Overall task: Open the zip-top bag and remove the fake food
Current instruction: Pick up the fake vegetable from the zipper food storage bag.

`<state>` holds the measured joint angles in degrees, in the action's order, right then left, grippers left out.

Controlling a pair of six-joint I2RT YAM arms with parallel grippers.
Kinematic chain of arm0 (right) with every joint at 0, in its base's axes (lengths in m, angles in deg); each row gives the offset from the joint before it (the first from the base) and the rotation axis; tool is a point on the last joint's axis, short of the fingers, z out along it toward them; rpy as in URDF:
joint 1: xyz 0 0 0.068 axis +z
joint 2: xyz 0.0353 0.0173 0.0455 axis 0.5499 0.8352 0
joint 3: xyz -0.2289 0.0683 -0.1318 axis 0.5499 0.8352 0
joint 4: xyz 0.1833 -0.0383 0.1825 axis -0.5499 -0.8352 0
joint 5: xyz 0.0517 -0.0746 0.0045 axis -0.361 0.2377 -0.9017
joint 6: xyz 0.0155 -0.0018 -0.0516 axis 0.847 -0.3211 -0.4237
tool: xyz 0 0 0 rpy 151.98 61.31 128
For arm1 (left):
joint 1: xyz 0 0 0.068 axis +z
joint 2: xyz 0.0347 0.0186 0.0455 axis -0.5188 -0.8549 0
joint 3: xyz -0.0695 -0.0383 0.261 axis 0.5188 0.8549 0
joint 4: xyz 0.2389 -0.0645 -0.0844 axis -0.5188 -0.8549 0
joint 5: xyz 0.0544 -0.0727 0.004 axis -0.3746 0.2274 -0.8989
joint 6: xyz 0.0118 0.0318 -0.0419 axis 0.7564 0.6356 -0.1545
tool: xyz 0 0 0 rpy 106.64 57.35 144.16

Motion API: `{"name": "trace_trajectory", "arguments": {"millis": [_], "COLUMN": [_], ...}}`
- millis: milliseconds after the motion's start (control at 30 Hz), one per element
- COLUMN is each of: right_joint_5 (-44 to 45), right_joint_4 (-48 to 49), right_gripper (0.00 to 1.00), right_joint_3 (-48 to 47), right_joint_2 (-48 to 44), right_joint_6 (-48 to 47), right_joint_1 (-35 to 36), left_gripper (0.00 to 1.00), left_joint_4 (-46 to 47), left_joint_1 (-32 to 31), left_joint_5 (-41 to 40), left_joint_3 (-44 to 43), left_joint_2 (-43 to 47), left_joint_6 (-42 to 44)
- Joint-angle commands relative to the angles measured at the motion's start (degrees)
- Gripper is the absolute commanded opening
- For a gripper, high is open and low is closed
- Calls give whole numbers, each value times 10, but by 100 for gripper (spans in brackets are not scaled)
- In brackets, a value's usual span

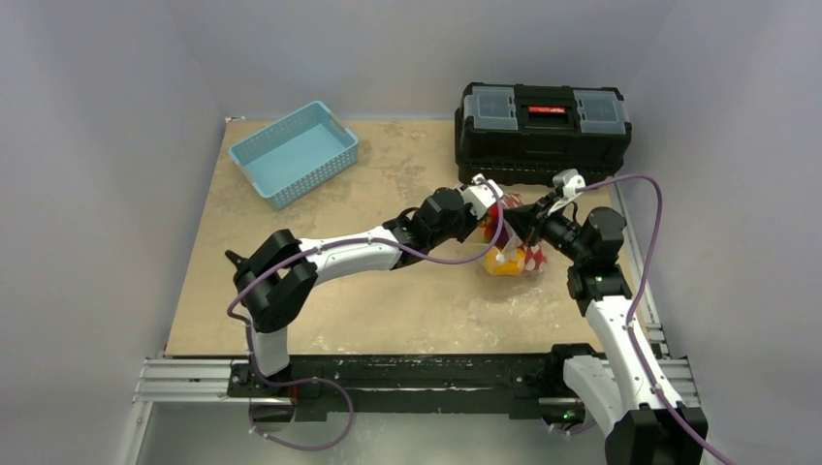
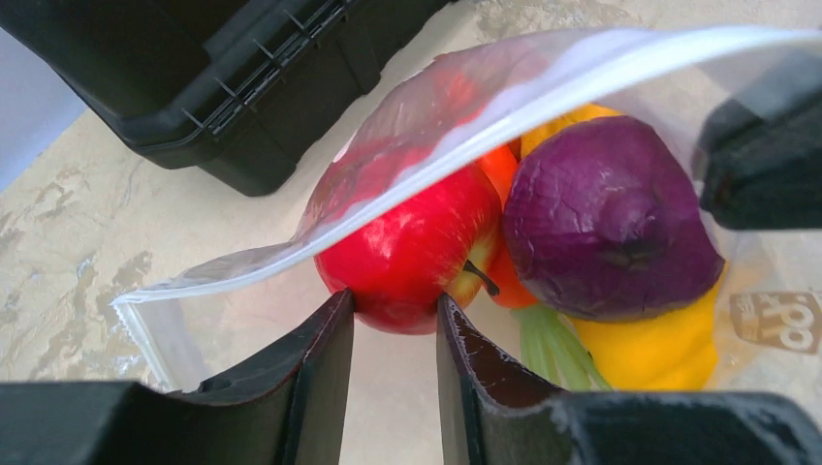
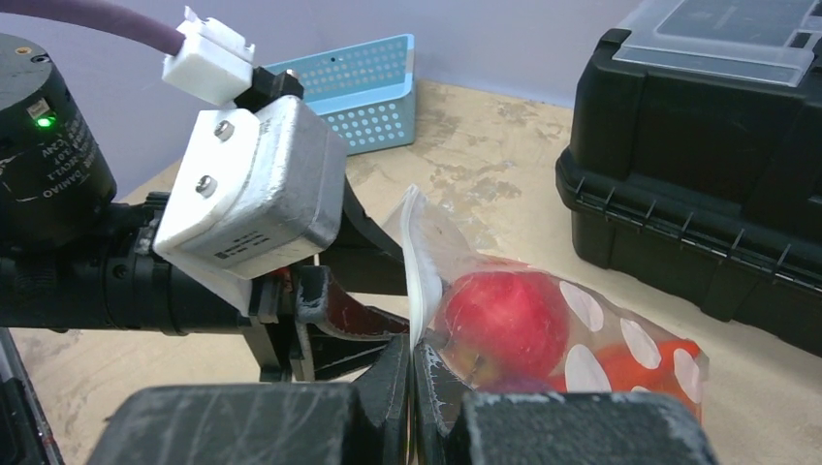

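The zip-top bag [image 1: 509,254], clear with white dots [image 3: 582,308], lies open in front of the toolbox. Its white zip strip [image 2: 543,92] arches over the fake food: a red apple [image 2: 412,247], a purple onion [image 2: 606,218], a yellow pepper [image 2: 659,349] and an orange piece [image 2: 499,174]. My left gripper [image 2: 395,305] reaches into the bag's mouth, and the apple sits just beyond both fingertips. My right gripper [image 3: 412,344] is shut on the bag's mouth edge and holds it up. The apple [image 3: 504,320] shows through the plastic in the right wrist view.
A black toolbox [image 1: 543,131] stands just behind the bag at the back right. A light-blue perforated basket [image 1: 294,152] sits at the back left. The two arms meet closely over the bag, the left wrist [image 3: 252,194] right beside my right fingers.
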<state>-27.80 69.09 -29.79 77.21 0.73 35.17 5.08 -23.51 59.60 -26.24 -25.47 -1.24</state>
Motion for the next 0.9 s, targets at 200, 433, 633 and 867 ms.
{"name": "trace_trajectory", "arguments": {"millis": [200, 433, 633, 867], "right_joint_5": [-9, -13, -17, -19], "right_joint_4": [19, 16, 16, 8], "right_gripper": [0, 0, 0, 0], "right_joint_3": [-10, -12, -12, -16], "right_joint_2": [-1, -1, 0, -2], "right_joint_6": [-11, -15, -17, -22], "right_joint_1": [-2, -2, -2, -2], "left_gripper": [18, 47, 62, 60], "left_joint_4": [-27, -55, 11, 42], "left_joint_1": [3, 4, 4, 5], "left_joint_5": [9, 70, 171, 163], "left_joint_3": [13, 25, 52, 41], "left_joint_2": [80, 126, 116, 67], "left_joint_6": [-53, -180, -347, -457]}}
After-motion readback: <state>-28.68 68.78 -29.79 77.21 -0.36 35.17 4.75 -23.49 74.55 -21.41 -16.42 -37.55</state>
